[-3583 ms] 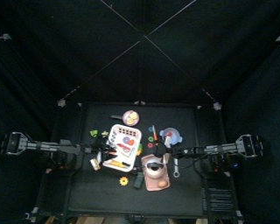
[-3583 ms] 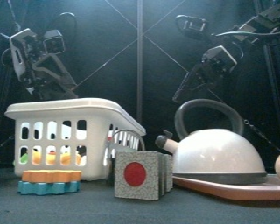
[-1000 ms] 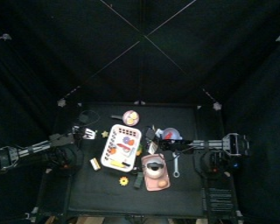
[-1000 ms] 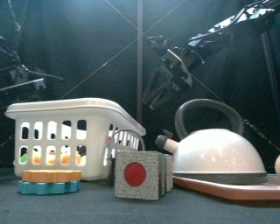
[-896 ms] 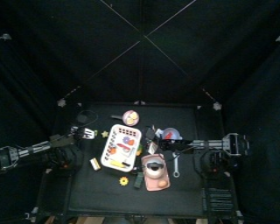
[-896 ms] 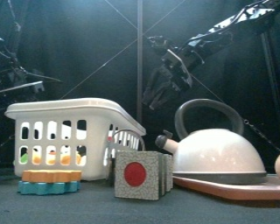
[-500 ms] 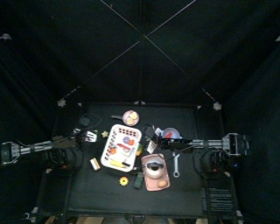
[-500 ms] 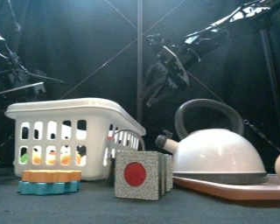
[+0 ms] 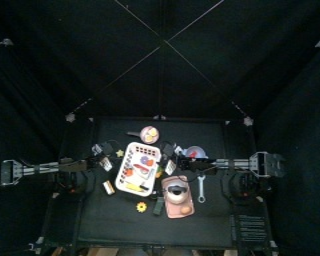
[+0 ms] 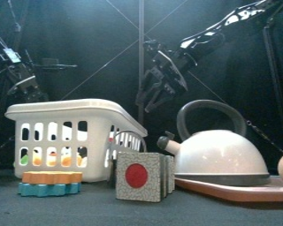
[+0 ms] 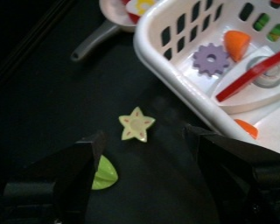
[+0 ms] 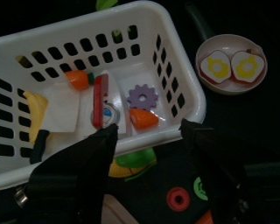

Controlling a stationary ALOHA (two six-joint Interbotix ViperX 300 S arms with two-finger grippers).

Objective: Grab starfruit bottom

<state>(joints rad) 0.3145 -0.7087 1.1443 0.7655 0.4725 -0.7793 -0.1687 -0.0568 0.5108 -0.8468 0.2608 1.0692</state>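
Left gripper (image 11: pixel 140 162) hovering with its 2 jaws spread wide, nothing between them, above a pale yellow-green star-shaped starfruit slice (image 11: pixel 136 124) lying flat on the black table (image 11: pixel 49 105), just beside the white slotted plastic basket (image 11: pixel 166 52). Right gripper (image 12: pixel 146 144) above the same basket, jaws spread, holding nothing.

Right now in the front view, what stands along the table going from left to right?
White basket, with the orange and blue gear pieces in front of it → cube with the red dot → white kettle on its tray.
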